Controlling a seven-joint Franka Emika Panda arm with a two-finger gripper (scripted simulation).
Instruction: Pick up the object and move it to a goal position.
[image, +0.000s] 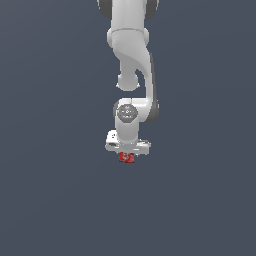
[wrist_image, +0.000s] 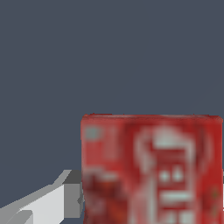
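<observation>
1. The red box (image: 127, 158) is directly under the white tool (image: 127, 151), between its fingers as far as the exterior view shows. It is in the middle of that view, a little below the centre.

2. In the wrist view the red box (wrist_image: 151, 170) fills the lower right part of the picture very close to the camera, and one light grey finger (wrist_image: 48, 203) touches its side edge. The other finger is out of the picture. I judge that the tool is pinching the box, because the finger lies against it and the box sits just below the palm.

3. Progress: reaching and closing seem to be done. I cannot tell if the box is already lifted, because the dark blue-grey surface (image: 50, 200) has no shadow or edge to compare with. No goal marker is visible in either view, so I cannot say how far the goal is. In my judgement, the carrying and the arrival at the goal are left to do.

4. Shapes and materials: the box is small, flat and rectangular, with straight edges and sharp corners. Its face is red with blurred white marks, like printed cardboard. It looks rigid, so it should hold well between two flat fingers.

5. The arm (image: 132, 55) is smooth, white and rounded, with dark grey joints. The finger is blocky and matte.

6. The surface is plain and uniform, without texture.
</observation>
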